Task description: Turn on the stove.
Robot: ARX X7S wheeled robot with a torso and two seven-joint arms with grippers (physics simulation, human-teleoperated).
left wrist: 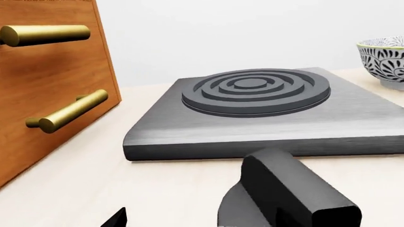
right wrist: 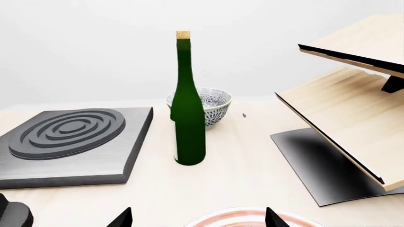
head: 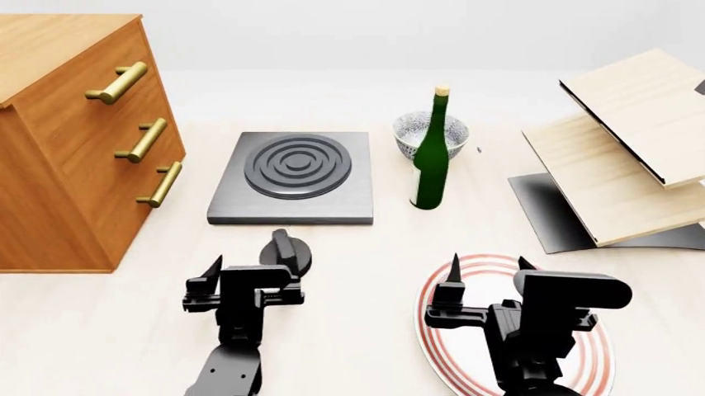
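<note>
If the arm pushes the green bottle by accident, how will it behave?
The green bottle stands upright, tall on a narrow base, so a push near its neck would probably tip it. Being round, it might then roll. The patterned bowl stands close behind it, so a fall that way could strike the bowl.

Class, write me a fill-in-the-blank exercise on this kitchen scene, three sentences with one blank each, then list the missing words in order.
1. The knob lies on the table between the stove and the ____ tool.
2. The right tool hovers over the red-ringed ____.
3. The bowl stands behind a green ____.

Missing words: left; plate; bottle
</note>
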